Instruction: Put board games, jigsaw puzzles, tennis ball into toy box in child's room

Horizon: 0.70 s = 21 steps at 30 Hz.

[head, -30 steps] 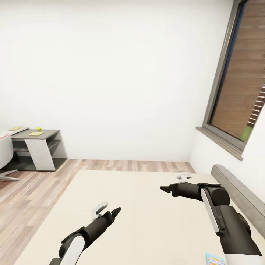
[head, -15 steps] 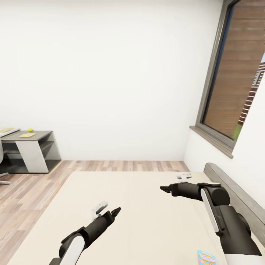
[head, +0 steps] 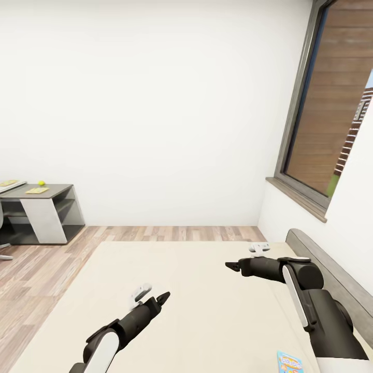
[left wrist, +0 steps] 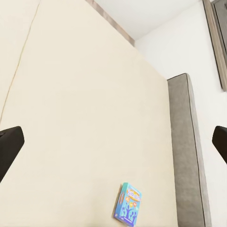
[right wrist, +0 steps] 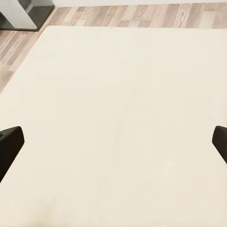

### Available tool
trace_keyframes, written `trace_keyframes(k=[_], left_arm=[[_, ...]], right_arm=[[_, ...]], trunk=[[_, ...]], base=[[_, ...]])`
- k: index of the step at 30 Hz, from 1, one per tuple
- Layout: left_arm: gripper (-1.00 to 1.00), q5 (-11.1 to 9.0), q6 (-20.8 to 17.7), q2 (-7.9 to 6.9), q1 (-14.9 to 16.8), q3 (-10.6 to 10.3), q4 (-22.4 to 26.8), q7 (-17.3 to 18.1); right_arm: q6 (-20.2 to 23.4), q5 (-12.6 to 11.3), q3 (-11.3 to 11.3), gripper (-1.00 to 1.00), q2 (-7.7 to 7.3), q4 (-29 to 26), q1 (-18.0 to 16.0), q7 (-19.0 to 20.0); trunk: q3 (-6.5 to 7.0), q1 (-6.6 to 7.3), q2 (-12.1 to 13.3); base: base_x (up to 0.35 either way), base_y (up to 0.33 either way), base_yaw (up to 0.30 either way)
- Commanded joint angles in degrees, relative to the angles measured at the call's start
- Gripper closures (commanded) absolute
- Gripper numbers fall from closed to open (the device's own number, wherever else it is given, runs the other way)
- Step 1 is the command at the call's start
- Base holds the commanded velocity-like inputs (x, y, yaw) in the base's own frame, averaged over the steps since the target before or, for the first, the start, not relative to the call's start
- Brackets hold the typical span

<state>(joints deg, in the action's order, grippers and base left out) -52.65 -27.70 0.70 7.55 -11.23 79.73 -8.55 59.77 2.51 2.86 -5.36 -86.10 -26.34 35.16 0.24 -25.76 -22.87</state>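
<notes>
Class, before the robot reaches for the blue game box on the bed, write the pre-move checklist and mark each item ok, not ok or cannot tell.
1. Blue board game lies flat on the bed: ok.
2. Left gripper open and empty: ok.
3. Right gripper open and empty: ok.
4. Mattress between grippers and game is bare: ok.
5. Second game on the bed located: cannot tell.
6. Toy box located on the table: cannot tell.
</notes>
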Motion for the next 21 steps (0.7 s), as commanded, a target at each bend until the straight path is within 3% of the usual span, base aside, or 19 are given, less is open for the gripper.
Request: trace_keyframes(k=[1,21], left_arm=[[-1.0,-0.6,-0.2,0.0,0.0,0.0,0.1,-0.5],[-1.0,-0.6,-0.1,0.02,0.0,0.0,0.0,-0.6]], right_arm=[[0.2,0.3,0.0,-1.0,0.0,0.0,0.0,0.4],[0.2,0.2,0.1,-1.0,-0.13,0.0,0.0,0.4]], trunk=[[-0.03,-0.02,0.0],[-0.03,-0.02,0.0]], base=[[0.0,-0.003,-0.003],[0.0,-0.001,-0.001]])
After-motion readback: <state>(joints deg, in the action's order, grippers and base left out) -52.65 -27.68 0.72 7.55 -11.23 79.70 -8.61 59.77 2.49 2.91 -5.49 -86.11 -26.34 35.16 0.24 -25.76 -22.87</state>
